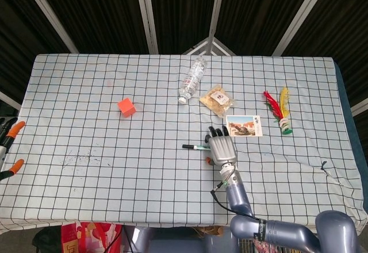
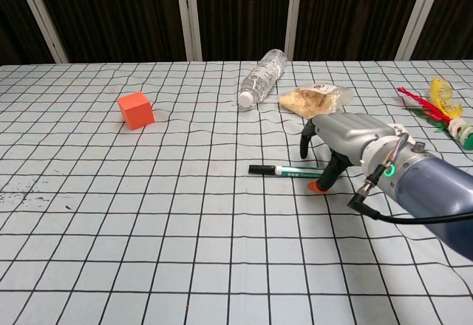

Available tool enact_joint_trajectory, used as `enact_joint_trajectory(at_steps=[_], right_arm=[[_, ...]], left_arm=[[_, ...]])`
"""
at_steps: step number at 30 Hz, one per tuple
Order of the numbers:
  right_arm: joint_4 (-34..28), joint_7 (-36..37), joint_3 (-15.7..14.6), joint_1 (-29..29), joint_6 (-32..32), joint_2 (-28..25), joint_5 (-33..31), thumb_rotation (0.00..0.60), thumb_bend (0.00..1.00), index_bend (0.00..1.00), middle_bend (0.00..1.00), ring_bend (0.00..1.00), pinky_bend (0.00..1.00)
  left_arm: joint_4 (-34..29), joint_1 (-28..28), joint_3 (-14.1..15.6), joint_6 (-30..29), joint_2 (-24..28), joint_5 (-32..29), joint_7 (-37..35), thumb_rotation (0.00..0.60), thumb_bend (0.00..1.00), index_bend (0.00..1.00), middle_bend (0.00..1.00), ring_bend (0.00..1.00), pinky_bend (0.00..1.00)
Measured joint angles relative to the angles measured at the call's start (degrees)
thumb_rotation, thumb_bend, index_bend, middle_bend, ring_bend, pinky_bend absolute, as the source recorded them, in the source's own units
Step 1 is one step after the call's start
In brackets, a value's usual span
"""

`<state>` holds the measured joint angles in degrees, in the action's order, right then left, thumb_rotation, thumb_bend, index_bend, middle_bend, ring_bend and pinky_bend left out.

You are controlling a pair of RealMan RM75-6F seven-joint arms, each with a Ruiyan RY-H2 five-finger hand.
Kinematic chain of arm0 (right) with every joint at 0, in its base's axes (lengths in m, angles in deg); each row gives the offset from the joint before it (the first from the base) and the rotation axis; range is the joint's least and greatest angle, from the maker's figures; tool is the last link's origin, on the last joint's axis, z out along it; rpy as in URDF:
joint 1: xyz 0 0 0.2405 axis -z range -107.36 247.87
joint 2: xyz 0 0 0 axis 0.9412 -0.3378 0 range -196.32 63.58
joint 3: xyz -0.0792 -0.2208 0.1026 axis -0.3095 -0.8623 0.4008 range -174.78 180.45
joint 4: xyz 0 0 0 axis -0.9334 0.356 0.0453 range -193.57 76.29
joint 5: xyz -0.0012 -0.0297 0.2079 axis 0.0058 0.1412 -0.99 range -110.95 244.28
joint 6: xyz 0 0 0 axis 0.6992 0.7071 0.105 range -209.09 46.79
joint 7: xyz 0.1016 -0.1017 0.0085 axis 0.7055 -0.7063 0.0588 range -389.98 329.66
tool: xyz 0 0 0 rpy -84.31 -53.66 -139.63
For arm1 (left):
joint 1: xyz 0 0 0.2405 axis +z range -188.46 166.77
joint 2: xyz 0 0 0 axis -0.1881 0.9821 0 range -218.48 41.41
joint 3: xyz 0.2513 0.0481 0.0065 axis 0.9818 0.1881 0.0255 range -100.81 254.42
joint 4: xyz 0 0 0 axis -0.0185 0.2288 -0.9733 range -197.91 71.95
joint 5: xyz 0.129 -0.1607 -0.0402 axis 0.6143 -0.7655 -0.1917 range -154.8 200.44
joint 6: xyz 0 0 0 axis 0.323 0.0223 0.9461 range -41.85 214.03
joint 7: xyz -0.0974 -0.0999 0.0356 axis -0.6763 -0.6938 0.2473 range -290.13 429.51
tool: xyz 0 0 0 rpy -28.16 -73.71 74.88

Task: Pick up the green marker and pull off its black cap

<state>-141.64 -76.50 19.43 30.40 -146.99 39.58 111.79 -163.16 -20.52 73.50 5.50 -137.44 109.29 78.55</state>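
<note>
Two hands are showing, and we are looking first at the right hand (image 2: 341, 142), which is arching over the far end of the green marker (image 2: 299, 170). Its fingers (image 2: 304, 137) are curling down beyond the marker and its orange-tipped thumb (image 2: 316, 185) is touching the cloth on the near side, so the pen is lying between them; we cannot tell whether they are touching it. The marker is lying flat on the checked tablecloth (image 2: 148, 221), its black cap (image 2: 259, 169) pointing away from the fingers, clear of them. Just beyond the fingertips a photo card (image 1: 244, 126) is lying. Our left hand (image 1: 7, 148) is sitting at the table's edge, well apart, fingers spread, holding nothing.
</note>
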Motion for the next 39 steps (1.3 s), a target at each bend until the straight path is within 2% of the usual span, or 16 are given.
enact_joint_trajectory(at_steps=[5,24,39], right_arm=[[1.65,1.31,0.17,-0.61,0.33,0.53,-0.28,0.6,0.32,0.49,0.19,0.18,0.09],[6.22,2.15,-0.23,-2.6,1.3,2.43,-1.25,0.6,0.36,0.52,0.2,0.18,0.09],[7.33,2.88,-1.04,-2.82,1.66,2.5,-1.11,0.6,0.39,0.55,0.2,0.18,0.09]], left_arm=[[-0.32,0.01,-0.02,-0.24,0.03,-0.06,0.61,0.6,0.38,0.12,0.05,0.0,0.0],[-0.61,0.19,-0.17,-0.94,0.19,-0.7,2.02,0.6,0.38,0.12,0.05,0.0,0.0],[-1.26,0.38,-0.24,-1.54,0.45,-0.73,2.74,0.6,0.38,0.12,0.05,0.0,0.0]])
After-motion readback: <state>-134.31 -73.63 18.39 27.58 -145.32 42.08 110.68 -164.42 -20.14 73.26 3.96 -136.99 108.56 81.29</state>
